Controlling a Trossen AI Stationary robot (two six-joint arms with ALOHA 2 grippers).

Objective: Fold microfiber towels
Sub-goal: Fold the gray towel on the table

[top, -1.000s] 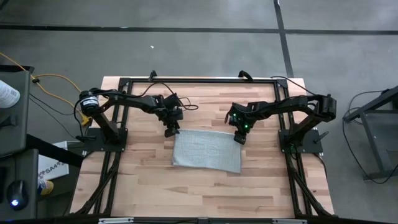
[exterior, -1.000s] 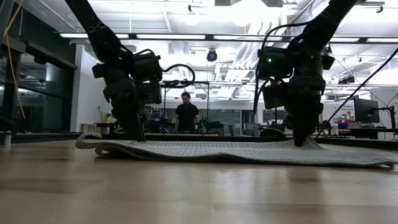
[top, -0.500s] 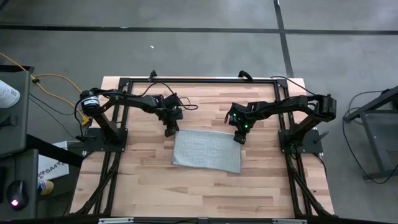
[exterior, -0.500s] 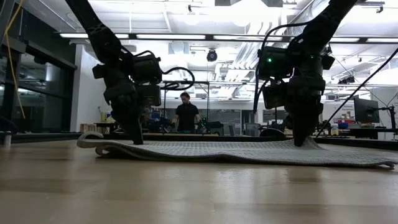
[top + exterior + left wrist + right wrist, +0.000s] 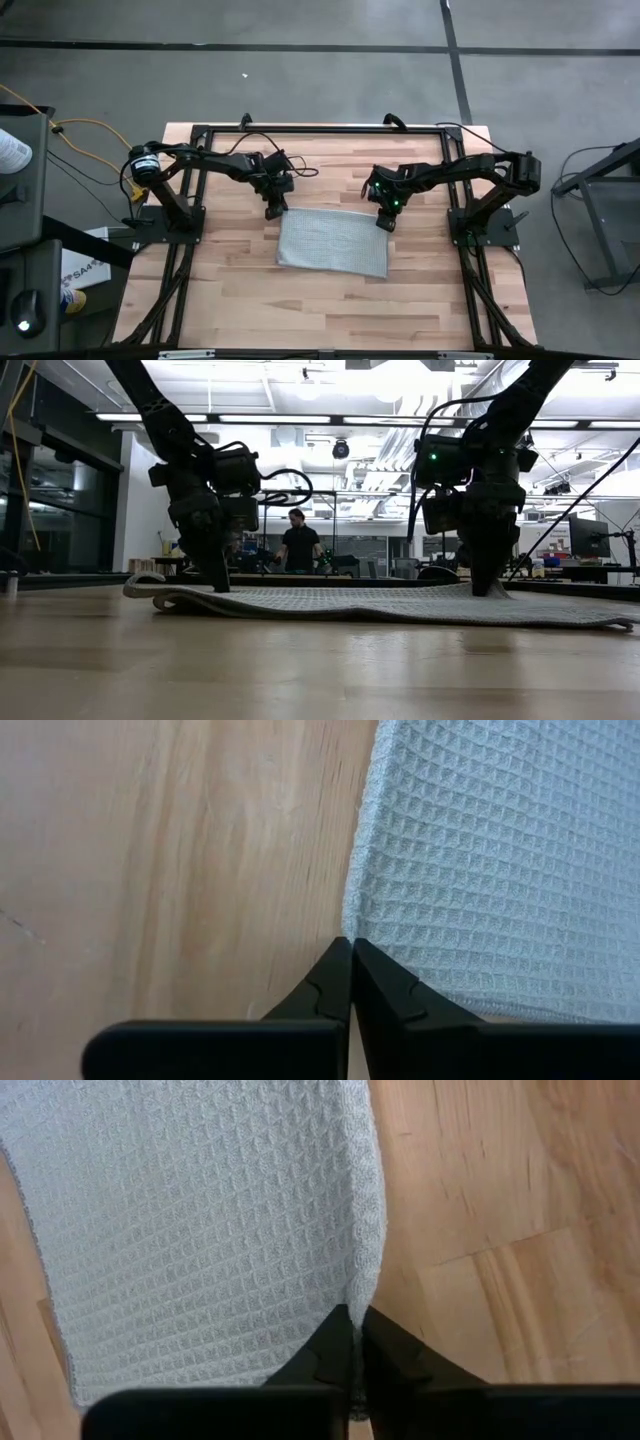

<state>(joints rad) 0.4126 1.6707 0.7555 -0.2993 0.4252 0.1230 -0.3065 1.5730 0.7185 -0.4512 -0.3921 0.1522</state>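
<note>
The towel (image 5: 332, 241) lies spread flat on the wooden table (image 5: 240, 300), roughly in the middle between the two arms. Both grippers are down at the towel's far edge, one at each far corner. The left gripper (image 5: 272, 212) has its fingers clenched together on the towel's far left corner; in its wrist view the two dark tips meet right where the cloth's hem ends. The right gripper (image 5: 384, 222) is likewise pinched shut on the far right corner, with the hem running into the seam between its tips. Holding the two corners of one edge at once probably serves to lift that edge evenly and carry it over to the near edge for the first fold.

The towel is a light grey cloth with a fine waffle weave and a narrow stitched hem. It is thin and limp, rippling slightly along the table in the low view. The table is pale butcher-block wood, smooth and hard.
</note>
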